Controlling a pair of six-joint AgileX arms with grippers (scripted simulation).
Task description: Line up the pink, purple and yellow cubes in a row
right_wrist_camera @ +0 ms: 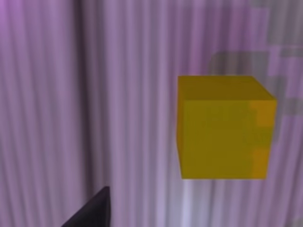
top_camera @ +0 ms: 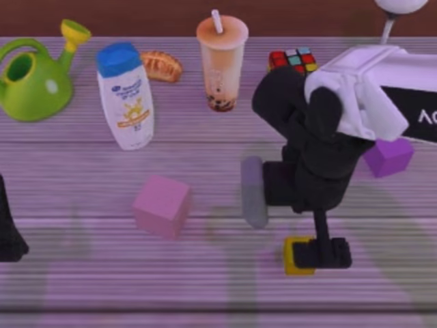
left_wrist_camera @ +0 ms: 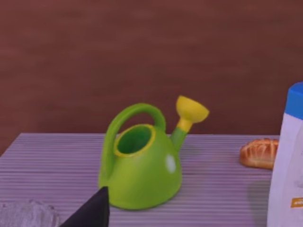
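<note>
The small yellow cube point(top_camera: 295, 256) lies near the table's front, right of centre. My right gripper point(top_camera: 319, 253) hangs right over it, open, covering the cube's right side in the top view. The right wrist view shows the yellow cube point(right_wrist_camera: 225, 127) resting on the table beyond one dark fingertip point(right_wrist_camera: 97, 208), with nothing gripped. The large pink cube point(top_camera: 162, 205) sits left of centre. Partly hidden behind the right arm, the purple cube point(top_camera: 390, 156) lies at the right. My left gripper point(top_camera: 8, 232) is parked at the left edge, with one fingertip point(left_wrist_camera: 94, 213) showing.
Along the back stand a green watering can point(top_camera: 31, 78), a white bottle with a blue cap point(top_camera: 126, 96), a bread roll point(top_camera: 161, 65), a bubble tea cup point(top_camera: 222, 65) and a multicoloured puzzle cube point(top_camera: 292, 60). The right arm's body spans the space between the purple and yellow cubes.
</note>
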